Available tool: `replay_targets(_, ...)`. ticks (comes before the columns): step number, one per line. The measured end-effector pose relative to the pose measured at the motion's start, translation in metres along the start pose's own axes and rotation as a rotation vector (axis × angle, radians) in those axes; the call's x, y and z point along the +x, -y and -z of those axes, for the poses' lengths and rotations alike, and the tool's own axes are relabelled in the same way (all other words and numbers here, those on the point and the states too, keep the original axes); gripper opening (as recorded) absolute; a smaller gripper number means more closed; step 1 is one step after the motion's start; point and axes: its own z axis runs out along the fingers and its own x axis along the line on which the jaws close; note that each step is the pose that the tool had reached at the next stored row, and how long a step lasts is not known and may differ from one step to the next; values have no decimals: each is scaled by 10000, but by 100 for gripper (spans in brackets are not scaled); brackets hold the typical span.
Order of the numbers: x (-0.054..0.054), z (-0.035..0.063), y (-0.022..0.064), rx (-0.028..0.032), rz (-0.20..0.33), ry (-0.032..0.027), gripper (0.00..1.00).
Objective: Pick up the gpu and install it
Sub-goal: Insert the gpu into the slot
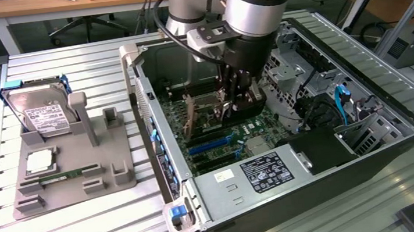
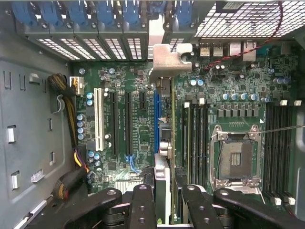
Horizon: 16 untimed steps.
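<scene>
One thin flat graphics card, green circuit board seen edge-on with a silver metal end bracket, held upright between the black gripper fingers, jaws part-closed and clamped on its top edge. Gripper lowered well inside the open black tower computer case, directly above the green motherboard. Card hanging straight below the jaws, long axis running along the blue expansion slot, bracket end pointing at the rear wall's row of slot covers with blue latches. Lower edge still clear above that slot, not touching; not yet seated. Key relation, judged from the wrist view: card edge and slot lying parallel, one almost over the other, bracket lined up with a gap in the rear covers. Empty silver processor socket well to one side. Outside the case, at the exterior view's left, grey parts tray carrying a silver labelled hard drive.
</scene>
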Motion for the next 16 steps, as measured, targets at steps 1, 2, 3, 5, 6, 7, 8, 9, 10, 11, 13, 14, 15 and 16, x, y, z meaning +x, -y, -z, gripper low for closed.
replay_targets(1, 2, -2, -6, -1, 0, 0, 27)
replay_targets(2, 4, -4, -12, 0, 0, 2, 27)
replay_targets(3, 6, -8, -21, 1, 0, 2, 27)
replay_targets(5, 9, -12, -32, 0, 0, 0, 27)
replay_targets(6, 10, -16, -37, 0, 0, 0, 27)
replay_targets(7, 11, -20, -41, -1, 0, -1, 27)
replay_targets(8, 11, -25, -44, 0, 1, 0, 27)
replay_targets(9, 12, -30, -45, 0, 1, 0, 27)
replay_targets(10, 12, -38, -47, 0, 1, 0, 27)
replay_targets(11, 13, -45, -50, 0, 0, 0, 27)
replay_targets(13, 14, -58, -57, 0, -1, 0, 27)
replay_targets(14, 14, -64, -60, 0, -1, 0, 27)
replay_targets(15, 14, -70, -64, 0, 0, 0, 27)
replay_targets(16, 15, -78, -68, 0, 0, 0, 27)
